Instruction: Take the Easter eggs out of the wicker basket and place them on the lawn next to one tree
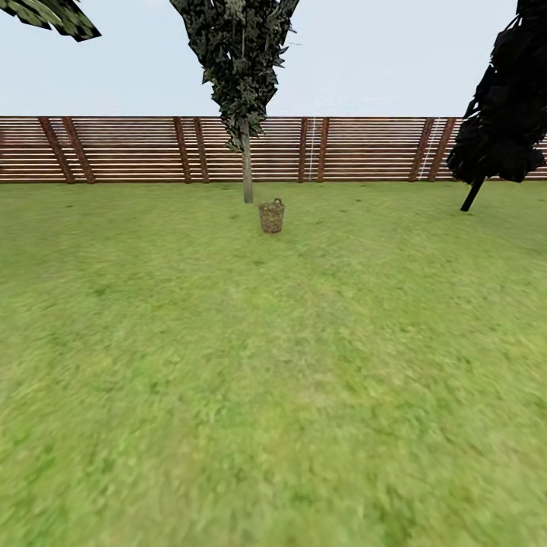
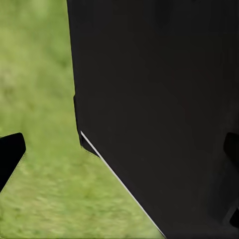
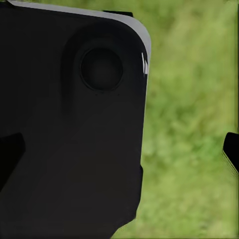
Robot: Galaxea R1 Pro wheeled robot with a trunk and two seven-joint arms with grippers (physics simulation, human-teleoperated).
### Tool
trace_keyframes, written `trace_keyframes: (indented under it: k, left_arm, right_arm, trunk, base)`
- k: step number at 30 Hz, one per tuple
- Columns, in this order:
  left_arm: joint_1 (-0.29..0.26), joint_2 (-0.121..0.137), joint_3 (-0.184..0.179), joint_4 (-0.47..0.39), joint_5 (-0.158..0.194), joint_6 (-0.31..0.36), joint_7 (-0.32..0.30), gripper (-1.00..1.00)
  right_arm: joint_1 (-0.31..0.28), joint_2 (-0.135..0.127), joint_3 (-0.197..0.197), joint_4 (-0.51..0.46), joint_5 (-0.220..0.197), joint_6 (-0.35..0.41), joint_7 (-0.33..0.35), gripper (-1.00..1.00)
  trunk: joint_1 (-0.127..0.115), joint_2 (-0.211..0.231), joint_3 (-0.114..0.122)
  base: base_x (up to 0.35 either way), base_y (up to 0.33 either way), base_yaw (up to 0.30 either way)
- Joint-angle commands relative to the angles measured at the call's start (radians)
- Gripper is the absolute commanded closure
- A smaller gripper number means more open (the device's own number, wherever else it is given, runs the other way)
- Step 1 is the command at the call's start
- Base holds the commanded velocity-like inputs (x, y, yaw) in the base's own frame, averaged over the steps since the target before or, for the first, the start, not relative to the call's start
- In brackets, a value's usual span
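Note:
The wicker basket (image 1: 271, 216) stands small and far off on the lawn (image 1: 273, 380), just right of the tree (image 1: 247, 171) with its pale slender trunk and mottled leaf panels. The Easter eggs cannot be made out at this distance. In the left wrist view my left gripper (image 2: 119, 152) is open, its dark fingertips (image 2: 10, 154) far apart at the picture's edges, over grass and a black part of my body (image 2: 159, 99). My right gripper (image 3: 119, 149) is likewise open and holds nothing, with its fingertips (image 3: 231, 149) spread beside a black body panel (image 3: 74, 124).
A brown slatted wooden fence (image 1: 114, 148) closes the garden behind the tree. A black conifer-like tree (image 1: 505, 114) leans at the far right. Leaf panels of another tree (image 1: 53, 17) show at the top left. Wide grass lies between me and the basket.

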Motion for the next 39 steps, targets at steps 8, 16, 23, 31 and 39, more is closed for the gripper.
trace_keyframes:
  k: [8,16,23,31,39]
  left_arm:
    - [0.001,0.0,0.0,-0.002,0.001,-0.001,0.0,-1.0]
    - [0.001,0.0,0.001,-0.002,0.001,-0.001,0.0,-1.0]
    - [0.0,0.0,0.001,-0.002,0.001,-0.001,0.0,-1.0]
    - [0.001,0.0,0.001,-0.002,0.001,-0.001,0.0,-1.0]
    - [0.0,0.0,0.001,-0.002,0.001,-0.001,0.0,-1.0]
  right_arm:
    - [-0.001,0.0,0.001,0.003,0.002,-0.006,0.0,-1.0]
    - [-0.001,0.0,0.001,0.003,0.002,-0.006,0.0,-1.0]
    - [-0.001,0.0,0.001,0.003,0.003,-0.006,0.0,-1.0]
    - [-0.001,0.0,0.001,0.003,0.004,-0.007,0.0,-1.0]
    - [-0.001,0.0,0.001,0.003,0.004,-0.007,0.0,-1.0]
  trunk:
    - [0.001,0.0,-0.001]
    - [0.001,0.0,-0.001]
    - [0.001,0.0,-0.001]
    - [0.001,0.0,-0.001]
    - [0.001,0.0,-0.001]
  base:
    - [0.328,0.0,0.0]
    - [0.328,0.0,-0.003]
    - [0.328,0.0,-0.081]
    - [0.328,0.0,-0.19]
    - [0.328,0.0,-0.237]
